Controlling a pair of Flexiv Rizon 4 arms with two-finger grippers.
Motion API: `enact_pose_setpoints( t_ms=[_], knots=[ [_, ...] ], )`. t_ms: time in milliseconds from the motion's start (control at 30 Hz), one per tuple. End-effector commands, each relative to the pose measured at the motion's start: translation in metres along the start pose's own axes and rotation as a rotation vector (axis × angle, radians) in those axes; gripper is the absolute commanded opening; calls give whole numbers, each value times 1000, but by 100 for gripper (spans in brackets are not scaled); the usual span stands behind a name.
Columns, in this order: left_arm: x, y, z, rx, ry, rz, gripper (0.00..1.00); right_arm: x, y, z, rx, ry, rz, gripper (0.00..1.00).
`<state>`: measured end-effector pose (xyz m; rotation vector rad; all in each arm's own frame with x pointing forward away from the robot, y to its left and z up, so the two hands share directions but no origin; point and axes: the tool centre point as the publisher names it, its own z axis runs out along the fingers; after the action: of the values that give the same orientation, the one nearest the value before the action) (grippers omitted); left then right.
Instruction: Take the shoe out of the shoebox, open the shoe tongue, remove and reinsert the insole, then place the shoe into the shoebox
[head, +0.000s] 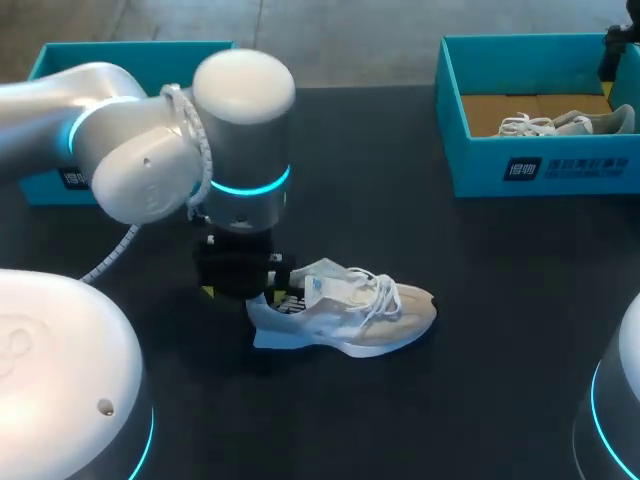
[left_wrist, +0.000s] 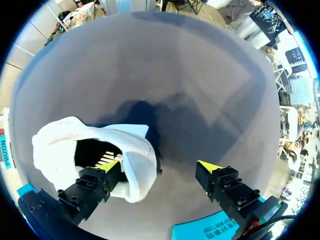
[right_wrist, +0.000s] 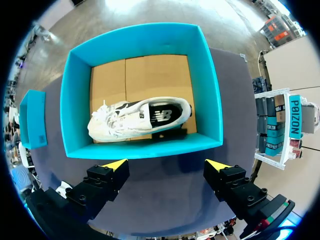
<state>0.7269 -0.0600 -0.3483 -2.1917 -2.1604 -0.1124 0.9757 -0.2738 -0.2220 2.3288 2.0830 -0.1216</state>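
White sneaker (head: 345, 315) sits lower centre on the black counter (head: 500, 260), likely light and floppy, so grip the stiffer heel collar (left_wrist: 137, 155); left end effector (left_wrist: 161, 166) wide open there, one finger (left_wrist: 111, 166) inside the opening, right end effector (right_wrist: 166, 165) wide open above the teal shoebox (right_wrist: 145, 148).

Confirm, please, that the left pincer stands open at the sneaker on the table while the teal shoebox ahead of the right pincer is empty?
Not empty: the right wrist view shows a white sneaker lying in that teal shoebox. The left pincer is indeed open at the other sneaker.
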Motion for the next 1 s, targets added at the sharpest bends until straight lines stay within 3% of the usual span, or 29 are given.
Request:
enact_pose_setpoints(
  t_ms=[33,167,600,733,1000],
  knots=[
    [13,-1,-26,20,-37,-13,100,0,-1,0,-3,0,1,100],
    [18,-2,-47,43,-72,-84,100,0,-1,0,-3,0,1,100],
    [42,-2,-108,291,-151,-402,100,0,-1,0,-3,0,1,100],
    [47,-3,-117,395,-158,-500,100,0,-1,0,-3,0,1,100],
    [54,-15,-125,491,-269,-626,100,0,-1,0,-3,0,1,100]
  ],
)
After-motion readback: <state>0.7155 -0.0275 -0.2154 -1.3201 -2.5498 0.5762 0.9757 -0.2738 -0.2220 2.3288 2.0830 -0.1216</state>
